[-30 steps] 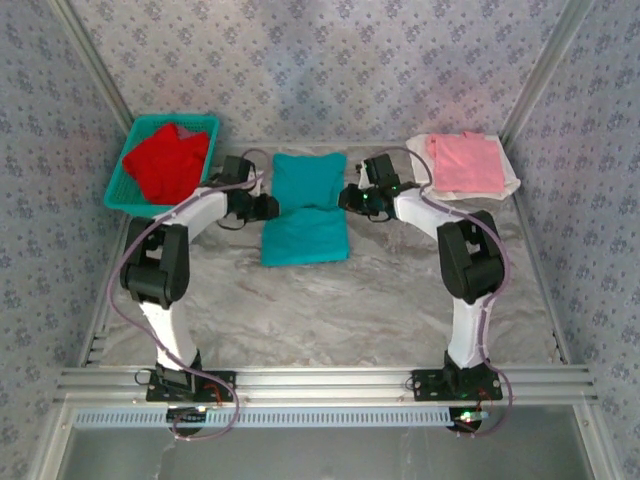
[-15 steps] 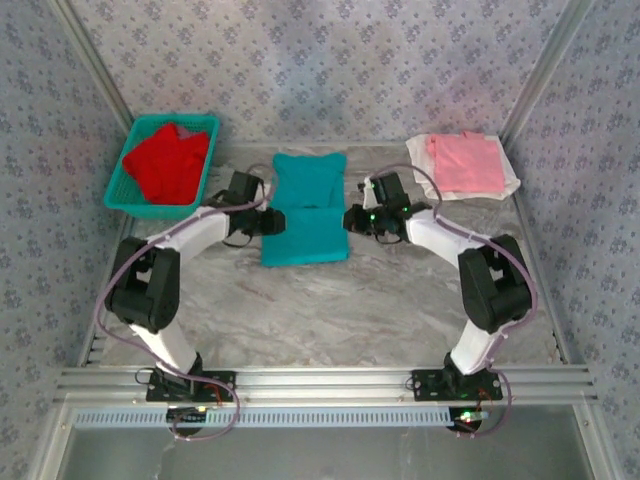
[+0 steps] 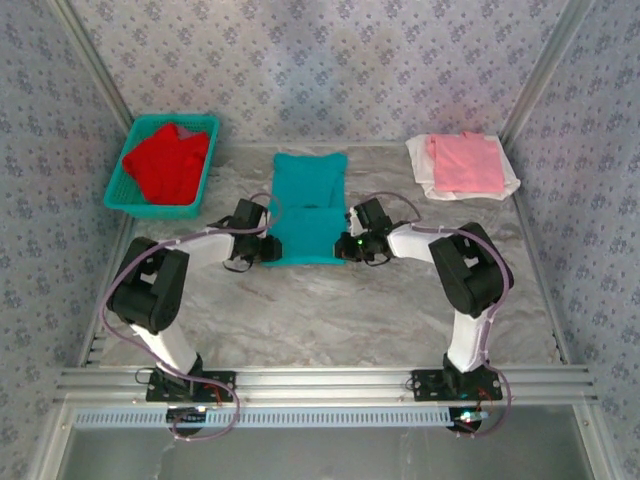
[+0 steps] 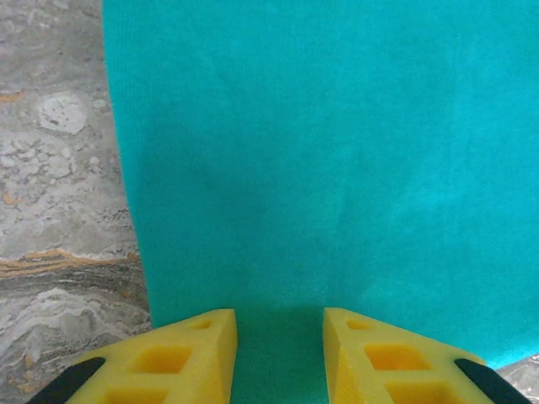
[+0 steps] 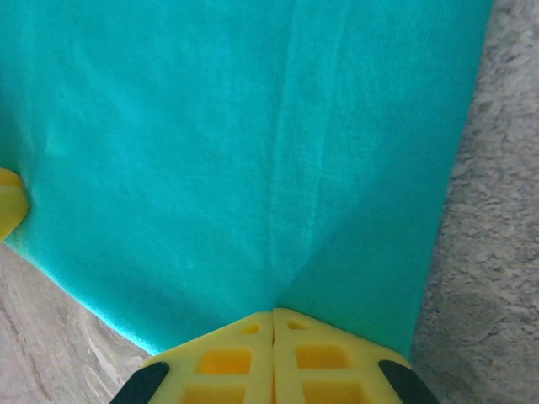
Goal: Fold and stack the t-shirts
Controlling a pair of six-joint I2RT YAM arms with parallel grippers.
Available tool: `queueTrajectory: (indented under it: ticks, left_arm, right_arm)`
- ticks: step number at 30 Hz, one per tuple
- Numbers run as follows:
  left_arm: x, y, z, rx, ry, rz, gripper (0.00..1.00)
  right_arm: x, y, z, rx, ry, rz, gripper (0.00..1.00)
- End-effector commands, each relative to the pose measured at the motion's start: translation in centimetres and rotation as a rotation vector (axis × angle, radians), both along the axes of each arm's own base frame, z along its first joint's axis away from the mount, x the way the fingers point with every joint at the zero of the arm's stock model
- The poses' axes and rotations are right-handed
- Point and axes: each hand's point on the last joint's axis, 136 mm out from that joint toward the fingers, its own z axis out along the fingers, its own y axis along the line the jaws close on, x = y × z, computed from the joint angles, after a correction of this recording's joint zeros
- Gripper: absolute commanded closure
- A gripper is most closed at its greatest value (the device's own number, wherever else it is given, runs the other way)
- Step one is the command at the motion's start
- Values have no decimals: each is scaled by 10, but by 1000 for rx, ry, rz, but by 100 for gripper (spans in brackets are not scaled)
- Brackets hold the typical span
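The marbled table carries everything. The teal shirt lies in its middle, partly folded, with a doubled layer over its near half and its neckline at the far end. Far to the left of the teal shirt and a little beyond it stands a mesh basket with the red shirt bunched inside. Far to the right of the teal shirt lies the white shirt, with the folded pink shirt flat on top.

The left gripper sits at the teal shirt's near left corner, its fingers narrowly apart with cloth in the gap. The right gripper sits at the near right corner, fingertips pressed together on the teal shirt's edge, creases running from the pinch.
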Motion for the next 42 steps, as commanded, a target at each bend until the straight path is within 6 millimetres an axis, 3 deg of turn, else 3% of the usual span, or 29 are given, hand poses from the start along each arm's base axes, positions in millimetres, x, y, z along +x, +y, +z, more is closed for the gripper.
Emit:
queueTrajectory:
  ticks: [1, 7, 13, 19, 24, 27, 29, 34, 42]
  left_arm:
    - [-11, 14, -17, 50, 33, 23, 67]
    - [-28, -7, -24, 12, 73, -55, 68]
    - [-48, -24, -22, -22, 107, -50, 69]
    - [-73, -14, -19, -31, 125, 33, 69]
    - [-61, -10, 24, -19, 31, 35, 66]
    - [-54, -6, 53, -45, -33, 57, 60]
    - [-54, -1, 62, -81, -40, 76, 58]
    - [-62, 14, 42, -145, 38, 122, 57]
    - [-56, 0, 25, -199, 73, 88, 59]
  right_arm:
    - [-13, -24, -23, -89, 42, -19, 91]
    - [-14, -37, -25, -109, 49, -49, 92]
    - [-22, -70, -26, -137, 97, -154, 93]
    - [-41, -76, -6, -102, 103, -155, 92]
    - [-36, -66, 38, -27, 46, -157, 90]
    - [-32, -68, 61, -18, 0, -168, 80]
    - [-30, -68, 67, -12, -10, -170, 75]
    - [-32, -58, 51, 6, 55, -137, 65]
    - [-33, -51, 26, -23, 120, -114, 59]
